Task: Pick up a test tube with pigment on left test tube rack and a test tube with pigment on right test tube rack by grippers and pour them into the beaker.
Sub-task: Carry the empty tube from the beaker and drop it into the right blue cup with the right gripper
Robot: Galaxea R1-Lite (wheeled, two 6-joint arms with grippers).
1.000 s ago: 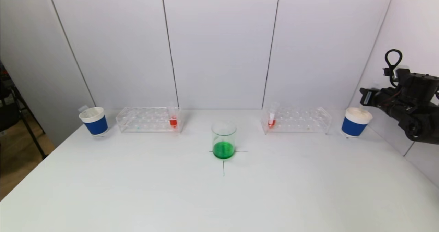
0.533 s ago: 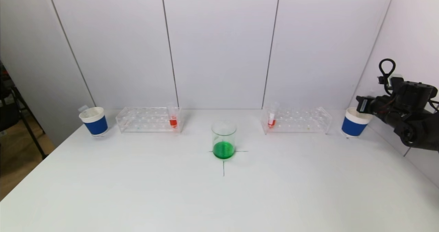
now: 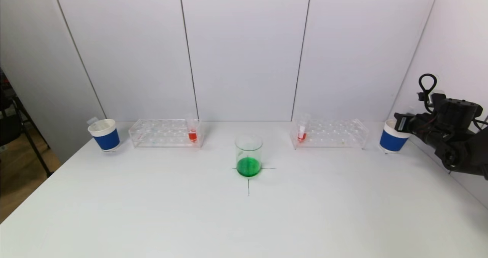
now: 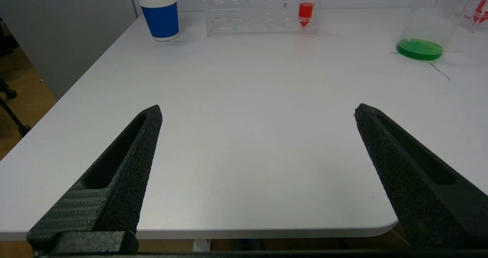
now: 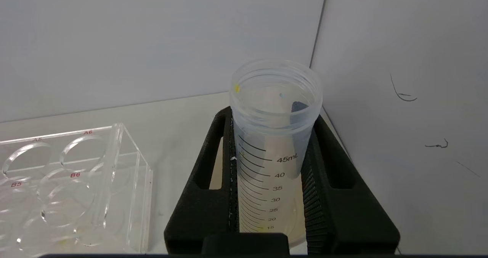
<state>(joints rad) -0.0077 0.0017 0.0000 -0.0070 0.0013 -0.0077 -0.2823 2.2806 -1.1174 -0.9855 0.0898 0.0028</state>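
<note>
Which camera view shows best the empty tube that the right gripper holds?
The right wrist view: the empty graduated tube stands clamped in the right gripper, with its open mouth and volume marks readable. In the head view the right gripper sits over the right blue cup and the tube is barely visible. The left wrist view does not show it.

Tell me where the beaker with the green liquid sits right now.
In the head view the beaker stands at mid-table on the drawn cross mark, nearer the robot than the left rack and the right rack, between them.
</note>
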